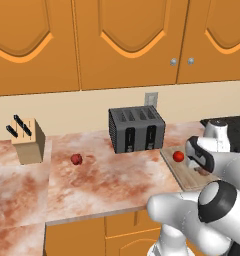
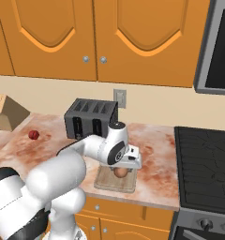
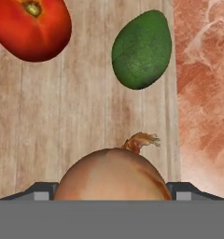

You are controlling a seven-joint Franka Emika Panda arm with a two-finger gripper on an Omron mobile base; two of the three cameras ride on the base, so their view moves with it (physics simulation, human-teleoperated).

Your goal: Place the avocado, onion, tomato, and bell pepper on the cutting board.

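Observation:
The tan onion point(image 3: 111, 177) sits between my fingertips, just above the wooden cutting board point(image 3: 62, 121), and my gripper point(image 3: 112, 192) is shut on it. Past it on the board lie the red tomato point(image 3: 32, 28) and the dark green avocado point(image 3: 142, 49), side by side. From the right base view my gripper point(image 2: 123, 168) hangs over the cutting board point(image 2: 104, 183) with the onion point(image 2: 120, 173) under it. The left base view has the tomato point(image 1: 178, 156) on the cutting board point(image 1: 179, 176). A dark red bell pepper point(image 1: 76, 159) point(image 2: 33, 135) rests on the counter far to the left.
A dark toaster point(image 1: 137, 129) point(image 2: 90, 118) stands behind the board, against the wall. A knife block point(image 1: 28, 141) is at the far left. A black stovetop point(image 2: 203, 159) lies right of the board. Marbled reddish counter point(image 1: 112, 180) stretches between pepper and board.

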